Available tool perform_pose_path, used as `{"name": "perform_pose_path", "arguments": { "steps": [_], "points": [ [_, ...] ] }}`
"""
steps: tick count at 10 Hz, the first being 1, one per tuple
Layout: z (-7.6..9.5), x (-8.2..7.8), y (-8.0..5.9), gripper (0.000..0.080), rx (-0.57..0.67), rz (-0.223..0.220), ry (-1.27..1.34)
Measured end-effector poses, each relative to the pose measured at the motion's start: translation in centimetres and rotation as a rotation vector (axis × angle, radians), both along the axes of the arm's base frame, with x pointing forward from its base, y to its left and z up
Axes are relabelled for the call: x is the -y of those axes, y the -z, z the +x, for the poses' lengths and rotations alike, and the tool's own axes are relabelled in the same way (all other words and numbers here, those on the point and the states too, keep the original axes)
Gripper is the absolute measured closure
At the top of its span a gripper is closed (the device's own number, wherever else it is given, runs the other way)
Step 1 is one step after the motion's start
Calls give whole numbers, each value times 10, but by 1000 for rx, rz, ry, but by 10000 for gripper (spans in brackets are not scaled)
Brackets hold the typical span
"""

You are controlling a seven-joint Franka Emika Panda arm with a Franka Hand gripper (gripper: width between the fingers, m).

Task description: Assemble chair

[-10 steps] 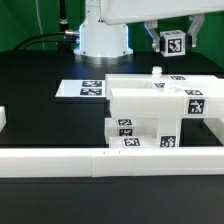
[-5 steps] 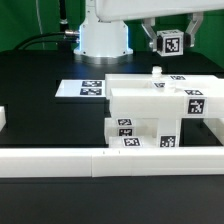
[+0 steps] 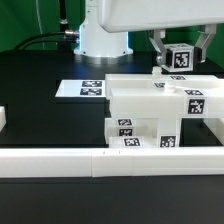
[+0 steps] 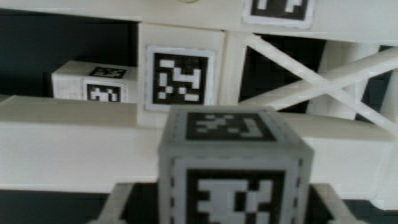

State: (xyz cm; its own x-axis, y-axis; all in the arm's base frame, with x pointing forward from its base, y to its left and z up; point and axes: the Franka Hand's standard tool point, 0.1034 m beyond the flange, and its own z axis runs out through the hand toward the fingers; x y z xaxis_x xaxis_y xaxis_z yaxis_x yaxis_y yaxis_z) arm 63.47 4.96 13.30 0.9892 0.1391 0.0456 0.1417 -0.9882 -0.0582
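The gripper (image 3: 181,60) is clamped on a small cube-shaped block and holds it in the air. The block hangs over the far edge of the half-built chair (image 3: 150,102), toward the exterior view's right. In the wrist view the tagged block (image 4: 228,165) is close, with an X-braced frame (image 4: 329,75) beyond it. The chair's near edge stands just behind the border rail (image 3: 60,160). On the exterior view's left, bare black table (image 3: 40,112) lies between the rail and the marker board (image 3: 85,88).
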Motion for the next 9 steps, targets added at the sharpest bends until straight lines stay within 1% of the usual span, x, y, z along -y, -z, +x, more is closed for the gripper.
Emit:
{"name": "perform_pose_path", "arguments": {
  "steps": [1,2,3,4,5,6,7,9],
  "points": [
    [2,1,-1,515,0,-2,-16],
    [12,4,-3,515,8,-5,-34],
    [23,7,-3,515,17,-8,-37],
    [29,13,-1,515,24,-12,-53],
    [29,19,3,515,21,-14,-47],
    [26,21,7,515,12,-13,-22],
    [21,20,9,515,4,-11,-1],
    [20,17,9,515,0,-10,26]
  ]
}}
